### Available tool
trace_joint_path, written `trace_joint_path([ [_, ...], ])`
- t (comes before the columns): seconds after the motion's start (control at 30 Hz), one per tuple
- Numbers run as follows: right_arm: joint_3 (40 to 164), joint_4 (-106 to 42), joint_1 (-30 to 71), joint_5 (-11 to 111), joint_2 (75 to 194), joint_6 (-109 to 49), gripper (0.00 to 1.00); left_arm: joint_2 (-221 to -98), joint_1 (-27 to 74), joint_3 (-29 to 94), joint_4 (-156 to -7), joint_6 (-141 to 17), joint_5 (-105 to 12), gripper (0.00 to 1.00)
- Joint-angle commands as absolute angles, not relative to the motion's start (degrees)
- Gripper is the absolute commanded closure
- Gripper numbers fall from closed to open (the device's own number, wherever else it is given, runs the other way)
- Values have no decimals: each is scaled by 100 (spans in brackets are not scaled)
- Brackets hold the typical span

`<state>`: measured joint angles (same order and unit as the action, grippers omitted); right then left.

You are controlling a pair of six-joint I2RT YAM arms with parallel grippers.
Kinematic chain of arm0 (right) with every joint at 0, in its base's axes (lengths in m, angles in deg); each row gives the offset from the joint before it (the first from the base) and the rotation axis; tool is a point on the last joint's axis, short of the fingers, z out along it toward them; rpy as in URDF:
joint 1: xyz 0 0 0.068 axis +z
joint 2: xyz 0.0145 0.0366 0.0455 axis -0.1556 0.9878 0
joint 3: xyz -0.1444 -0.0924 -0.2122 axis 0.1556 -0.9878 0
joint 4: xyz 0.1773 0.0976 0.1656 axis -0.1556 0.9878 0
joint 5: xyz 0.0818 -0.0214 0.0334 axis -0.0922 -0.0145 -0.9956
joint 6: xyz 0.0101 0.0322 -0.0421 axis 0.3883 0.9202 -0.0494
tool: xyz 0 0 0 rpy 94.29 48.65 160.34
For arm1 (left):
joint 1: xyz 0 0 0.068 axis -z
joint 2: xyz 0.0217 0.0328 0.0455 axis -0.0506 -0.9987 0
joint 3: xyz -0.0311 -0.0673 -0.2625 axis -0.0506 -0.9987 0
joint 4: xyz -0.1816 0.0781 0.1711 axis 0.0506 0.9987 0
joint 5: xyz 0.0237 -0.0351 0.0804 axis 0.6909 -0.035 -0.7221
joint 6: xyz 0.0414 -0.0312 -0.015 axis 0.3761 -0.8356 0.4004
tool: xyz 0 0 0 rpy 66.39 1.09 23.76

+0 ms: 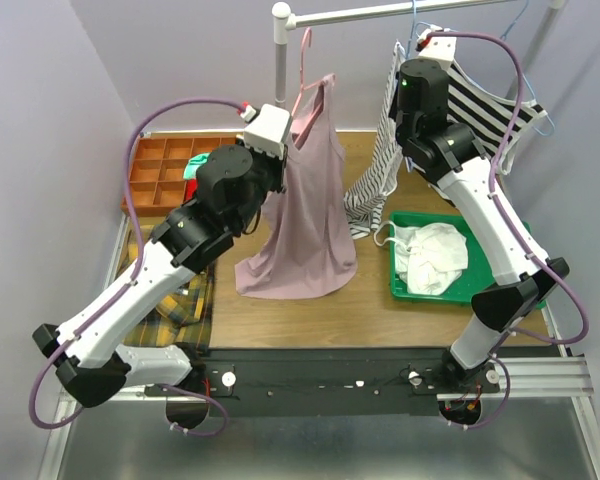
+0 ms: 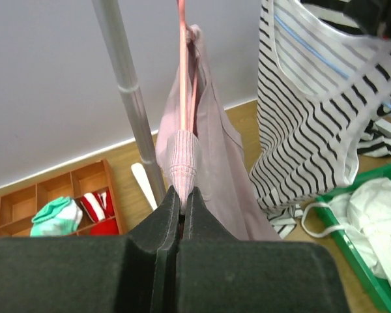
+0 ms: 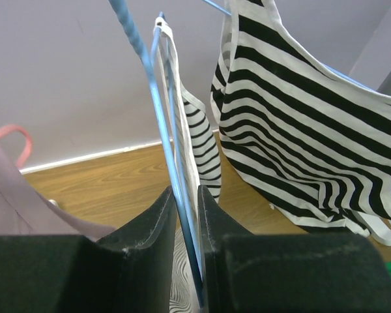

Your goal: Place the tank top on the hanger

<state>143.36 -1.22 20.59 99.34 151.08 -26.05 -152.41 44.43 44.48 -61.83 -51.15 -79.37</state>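
I pinch the tank top point(image 1: 310, 220) tight in the left gripper point(image 2: 181, 194), pole point(image 2: 127, 85) alongside. Only the right wrist view shows the right gripper point(image 3: 187, 192) straddling a blue hanger point(image 3: 144, 72); grip unclear.

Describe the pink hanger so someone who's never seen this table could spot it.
Find the metal rail across the back of the table. Beside its left post is a thin wire hanger draped with a mauve tank top. It alone is pink-red; the other hangers are light blue.
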Motion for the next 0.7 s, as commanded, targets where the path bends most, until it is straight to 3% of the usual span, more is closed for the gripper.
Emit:
trace_joint_path([
  [0.0,14138,-194,2023,9928,14877,-2556,73,-15560,4193,5335,-6673,-4897,-7582,100],
  [0.33,14058,-212,2023,9867,14790,-2504,73,-16282,4026,6602,-6313,-4545,-7441,100],
  [0.67,13909,-230,2023,9937,14702,-2521,73,-15448,4008,4951,-6629,-4914,-7546,100],
])
